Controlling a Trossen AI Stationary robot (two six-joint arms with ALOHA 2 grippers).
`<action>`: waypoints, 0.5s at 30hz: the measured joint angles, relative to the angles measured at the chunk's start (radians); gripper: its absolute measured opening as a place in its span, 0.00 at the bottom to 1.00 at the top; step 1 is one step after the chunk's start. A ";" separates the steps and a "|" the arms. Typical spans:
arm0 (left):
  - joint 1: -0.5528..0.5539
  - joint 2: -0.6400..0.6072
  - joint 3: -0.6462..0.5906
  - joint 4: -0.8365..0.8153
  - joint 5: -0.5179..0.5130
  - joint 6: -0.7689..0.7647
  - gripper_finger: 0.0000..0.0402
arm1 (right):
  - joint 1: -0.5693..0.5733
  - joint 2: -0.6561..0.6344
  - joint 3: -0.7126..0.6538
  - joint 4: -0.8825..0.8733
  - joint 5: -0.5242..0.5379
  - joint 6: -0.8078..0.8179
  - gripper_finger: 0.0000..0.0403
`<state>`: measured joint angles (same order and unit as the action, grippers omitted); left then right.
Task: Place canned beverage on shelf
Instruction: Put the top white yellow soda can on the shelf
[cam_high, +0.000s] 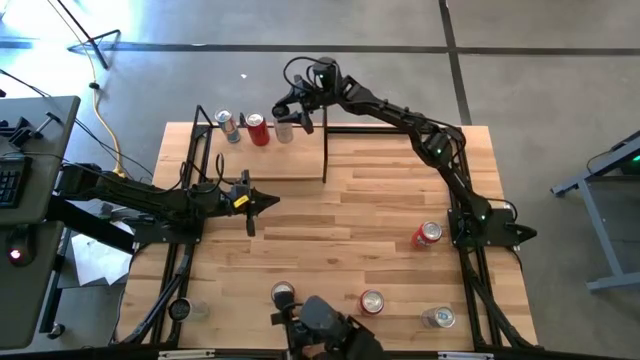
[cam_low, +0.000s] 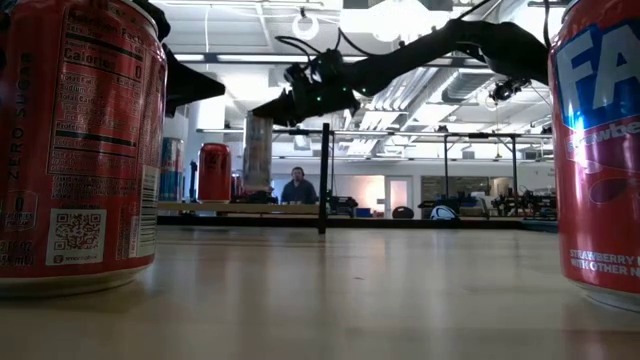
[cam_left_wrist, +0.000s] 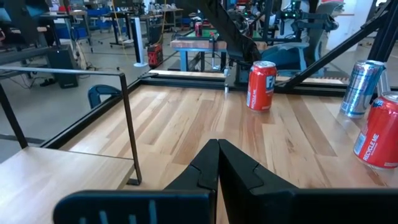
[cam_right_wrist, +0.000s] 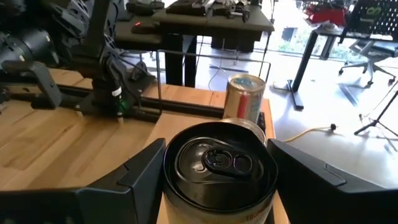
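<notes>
As right pincer (cam_right_wrist: 214, 180) grips can (cam_right_wrist: 219, 168) over shelf (cam_high: 300, 160), lower straight beside red can (cam_high: 258, 130); left pincer (cam_high: 262, 202) shut, empty.

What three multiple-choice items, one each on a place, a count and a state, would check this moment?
1. Where is the right gripper?
A. Over the table's middle
B. Over the shelf
C. Beside its own base

2. How many cans stand on the shelf besides the held can?
A. None
B. Four
C. Two

3. How is the left gripper?
A. Shut, empty
B. Wide open
C. Shut on a bottle

Answers:
1 B: the high view shows the right gripper above the shelf, shut on the held can.
2 C: a silver can and a red can stand there.
3 A: its fingers meet with nothing between them.
</notes>
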<state>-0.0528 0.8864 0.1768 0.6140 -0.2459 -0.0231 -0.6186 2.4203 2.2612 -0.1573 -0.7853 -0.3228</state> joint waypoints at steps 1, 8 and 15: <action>0.000 0.000 0.000 0.000 0.000 0.000 0.00 | 0.000 0.001 0.000 0.000 0.002 -0.001 0.59; -0.001 0.000 0.000 0.005 0.005 0.000 0.00 | 0.002 0.033 -0.003 -0.033 0.015 -0.020 0.59; -0.001 0.000 0.000 0.007 0.008 0.000 0.00 | -0.002 0.038 -0.002 -0.033 0.022 -0.020 0.59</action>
<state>-0.0536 0.8864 0.1766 0.6207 -0.2379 -0.0227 -0.6201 2.4584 2.2593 -0.1903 -0.7630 -0.3424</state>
